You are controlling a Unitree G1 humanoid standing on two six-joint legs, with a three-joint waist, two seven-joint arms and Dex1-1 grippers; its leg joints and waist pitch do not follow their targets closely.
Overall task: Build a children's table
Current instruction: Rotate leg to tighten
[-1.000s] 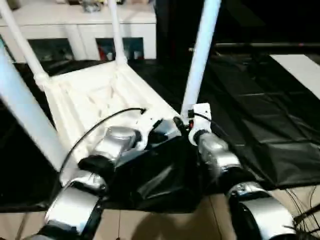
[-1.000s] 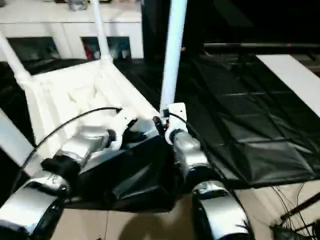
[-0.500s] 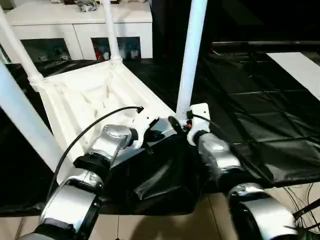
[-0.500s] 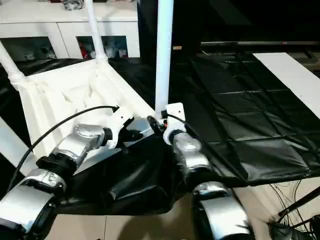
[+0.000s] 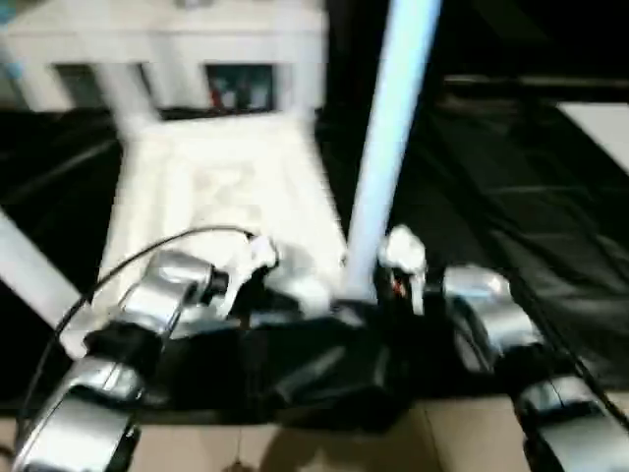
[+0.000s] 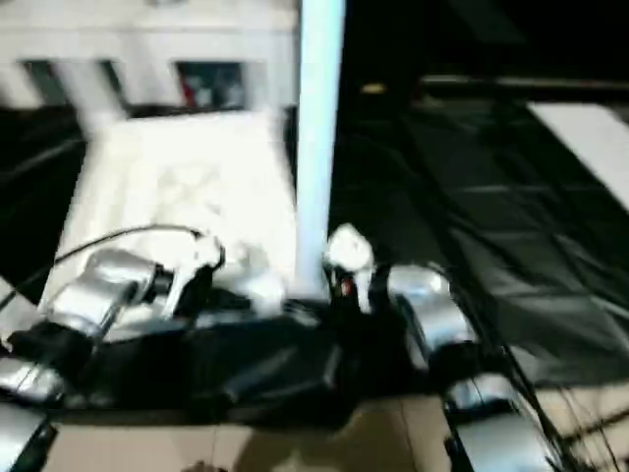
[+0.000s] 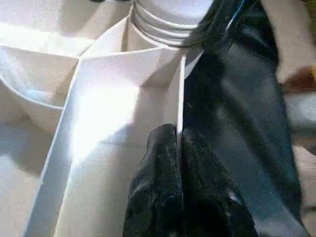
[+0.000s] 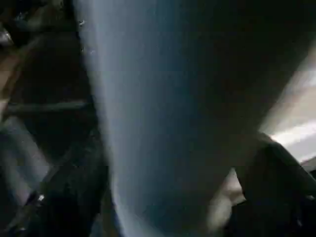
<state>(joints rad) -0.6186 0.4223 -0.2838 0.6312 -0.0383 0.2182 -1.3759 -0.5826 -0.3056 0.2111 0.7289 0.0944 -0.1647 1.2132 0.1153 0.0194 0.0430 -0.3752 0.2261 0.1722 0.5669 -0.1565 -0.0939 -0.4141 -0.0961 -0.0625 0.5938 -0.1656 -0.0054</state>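
The children's table (image 5: 216,197) lay upside down on black sheeting (image 5: 531,216) at centre left of the head view, legs pointing up. The left hand (image 7: 178,148) was closed, pinching a thin white rib of the underside, probably to steady the top. The right hand (image 5: 388,285) sat at the base of the near leg (image 5: 388,147), a smooth white tube; I cannot tell whether it gripped. A ridged collar (image 7: 168,19) marked the socket.
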